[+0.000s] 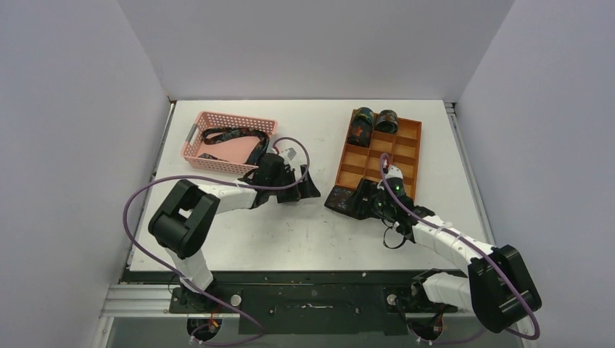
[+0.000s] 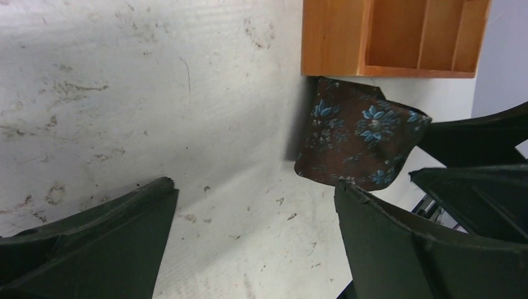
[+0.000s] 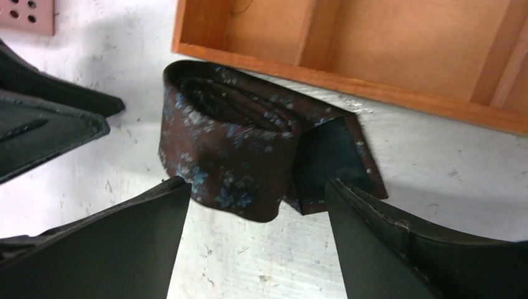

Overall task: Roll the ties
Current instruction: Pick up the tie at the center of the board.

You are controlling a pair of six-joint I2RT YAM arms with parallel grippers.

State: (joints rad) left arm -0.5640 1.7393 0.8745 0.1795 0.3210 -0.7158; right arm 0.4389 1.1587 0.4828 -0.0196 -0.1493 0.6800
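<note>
Rolled tie (image 3: 230, 149) waits on the counter (image 3: 249, 268), tray (image 3: 386, 94) at 12 o'clock; right tool (image 3: 255, 187) and left tool (image 2: 254, 185) are spread apart; next, probably pinch it, lift it in.

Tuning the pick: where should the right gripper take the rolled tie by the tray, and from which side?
Pinch the rolled tie across its wound body from the robot's side; the tray wall blocks the far side. Trap the loose tail under one finger, or it may unwind. The right gripper is open.
</note>
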